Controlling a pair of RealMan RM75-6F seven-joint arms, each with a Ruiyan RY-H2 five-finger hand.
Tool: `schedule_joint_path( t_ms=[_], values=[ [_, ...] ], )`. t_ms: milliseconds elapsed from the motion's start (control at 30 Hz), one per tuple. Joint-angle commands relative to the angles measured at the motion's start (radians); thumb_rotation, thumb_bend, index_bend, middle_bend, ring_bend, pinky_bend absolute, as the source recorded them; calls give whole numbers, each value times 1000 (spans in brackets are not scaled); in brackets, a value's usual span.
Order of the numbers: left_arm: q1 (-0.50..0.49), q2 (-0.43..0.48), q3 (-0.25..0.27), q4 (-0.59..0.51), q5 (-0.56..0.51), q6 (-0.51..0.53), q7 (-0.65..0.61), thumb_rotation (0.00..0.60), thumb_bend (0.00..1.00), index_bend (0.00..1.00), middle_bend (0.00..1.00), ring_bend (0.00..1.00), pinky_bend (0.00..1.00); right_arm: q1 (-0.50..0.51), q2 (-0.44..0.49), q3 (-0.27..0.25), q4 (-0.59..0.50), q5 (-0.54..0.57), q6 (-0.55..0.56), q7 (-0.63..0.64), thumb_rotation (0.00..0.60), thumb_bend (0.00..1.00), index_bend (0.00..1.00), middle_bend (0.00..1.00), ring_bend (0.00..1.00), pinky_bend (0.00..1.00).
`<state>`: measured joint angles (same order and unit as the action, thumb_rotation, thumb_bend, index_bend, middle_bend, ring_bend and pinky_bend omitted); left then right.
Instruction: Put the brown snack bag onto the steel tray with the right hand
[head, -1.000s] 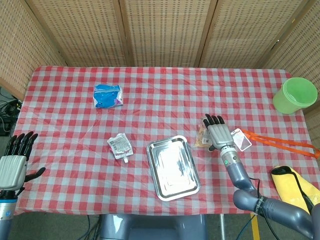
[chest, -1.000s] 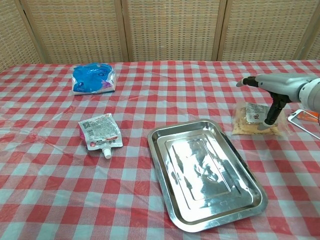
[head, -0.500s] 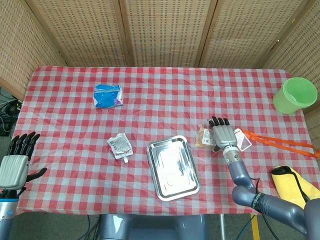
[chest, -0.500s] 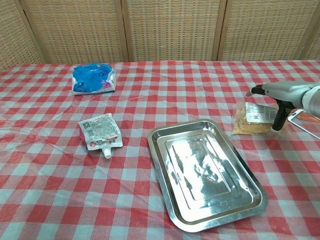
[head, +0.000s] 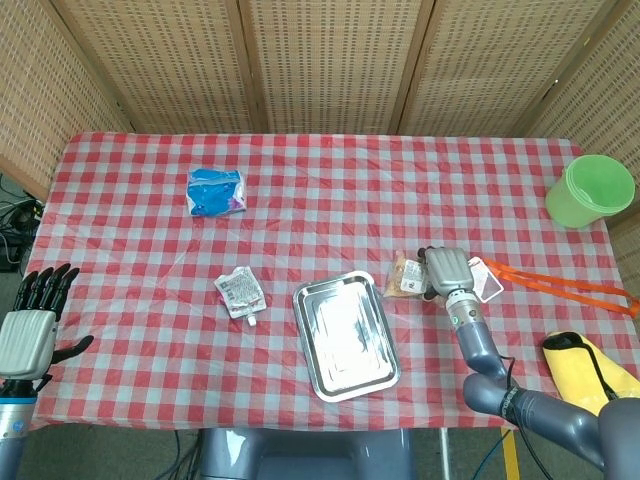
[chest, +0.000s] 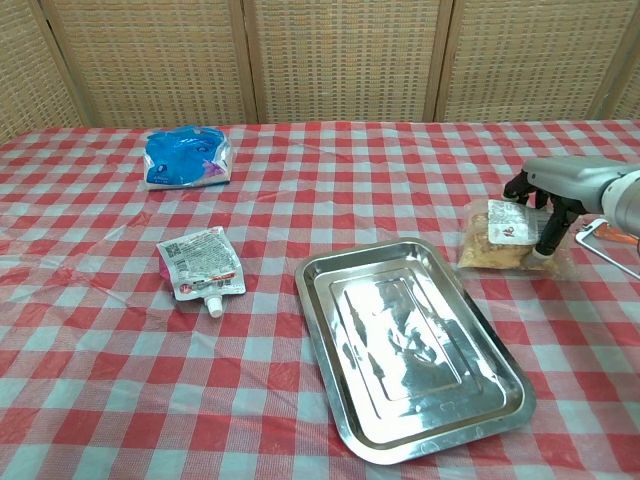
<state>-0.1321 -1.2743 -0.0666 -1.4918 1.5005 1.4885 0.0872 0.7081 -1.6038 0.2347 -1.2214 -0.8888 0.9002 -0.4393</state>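
Note:
The brown snack bag (head: 408, 277) (chest: 492, 240) lies on the checked cloth just right of the steel tray (head: 335, 283) (chest: 400, 340), which holds nothing. My right hand (head: 447, 270) (chest: 560, 190) sits over the bag's right end, fingers curled down over its far edge and thumb pressed on its near side, gripping it. The part of the bag under the palm is hidden. My left hand (head: 30, 325) hangs off the table's near left corner, fingers spread and holding nothing; only the head view shows it.
A blue bag (head: 215, 190) (chest: 185, 157) lies at the far left, and a white spouted pouch (head: 240, 293) (chest: 200, 265) left of the tray. A green bucket (head: 590, 190), an orange strap (head: 560, 285) and a yellow object (head: 585, 365) occupy the right side.
My right hand went from flat and outstretched over the bag to curled around its right end. The bag shifted slightly towards the tray. The left hand stayed put.

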Motion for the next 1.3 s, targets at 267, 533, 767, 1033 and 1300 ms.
schedule_joint_path(
  t_ms=[267, 533, 767, 1033, 1300],
  values=[
    [0, -2, 2, 0, 2, 2, 5, 600, 0, 0, 0, 0, 0, -13, 97, 11, -215, -144, 126, 11, 600, 144, 568, 492, 472, 531],
    [-2, -1, -1, 3, -7, -2, 1, 600, 0, 0, 0, 0, 0, -16, 136, -30, -471, -235, 196, -82, 600, 143, 561, 486, 472, 530],
    [0, 3, -3, 2, -12, 0, -9, 600, 0, 0, 0, 0, 0, -9, 113, -70, -554, -256, 200, -140, 600, 139, 551, 469, 465, 528],
    [-1, 5, -1, 3, -10, -2, -12, 600, 0, 0, 0, 0, 0, -3, 84, -91, -570, -231, 195, -175, 600, 131, 416, 333, 339, 366],
    [0, 6, 0, 0, -10, 1, -12, 600, 0, 0, 0, 0, 0, 10, 92, -94, -584, -171, 188, -225, 600, 104, 96, 3, 1, 27]
  ],
)
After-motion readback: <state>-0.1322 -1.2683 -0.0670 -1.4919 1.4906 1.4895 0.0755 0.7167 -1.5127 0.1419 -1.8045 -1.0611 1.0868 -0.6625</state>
